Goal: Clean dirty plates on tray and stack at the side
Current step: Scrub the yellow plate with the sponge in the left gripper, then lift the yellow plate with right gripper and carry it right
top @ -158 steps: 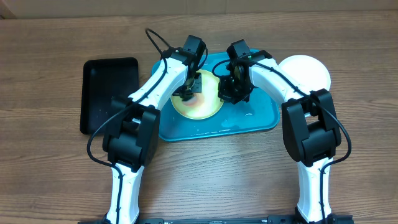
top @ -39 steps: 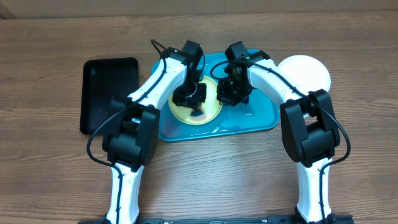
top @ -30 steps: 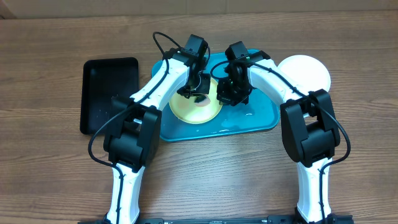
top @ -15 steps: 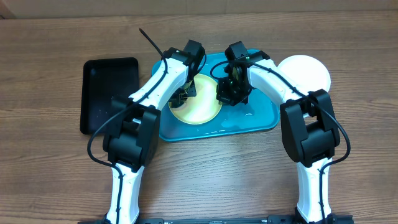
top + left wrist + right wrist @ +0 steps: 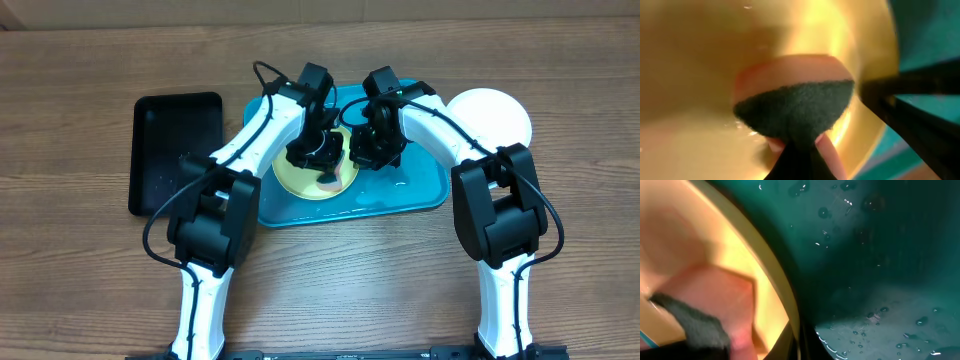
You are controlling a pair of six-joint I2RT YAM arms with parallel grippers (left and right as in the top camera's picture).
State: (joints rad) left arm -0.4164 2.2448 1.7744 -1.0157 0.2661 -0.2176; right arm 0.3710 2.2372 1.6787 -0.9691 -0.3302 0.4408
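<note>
Currently left end effector [image 5: 325, 168] clamps a sponge [image 5: 795, 107] on the yellow-green plate [image 5: 295, 180] in the tray [image 5: 420, 185]. Right end effector [image 5: 366, 155]: closed. White plate [image 5: 490, 115], right of tray, seems done.

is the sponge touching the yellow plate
Touching. The left wrist view shows the sponge pressed against the yellow plate, with no gap and water glinting along its lower edge.

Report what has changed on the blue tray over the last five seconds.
The left gripper, holding the sponge, scrubbed back and forth over the yellow-green plate. It went from the plate's upper left half a second ago toward its centre now. The right gripper stayed at the plate's right rim. The turquoise tray, white plate and black tray have not moved.
</note>
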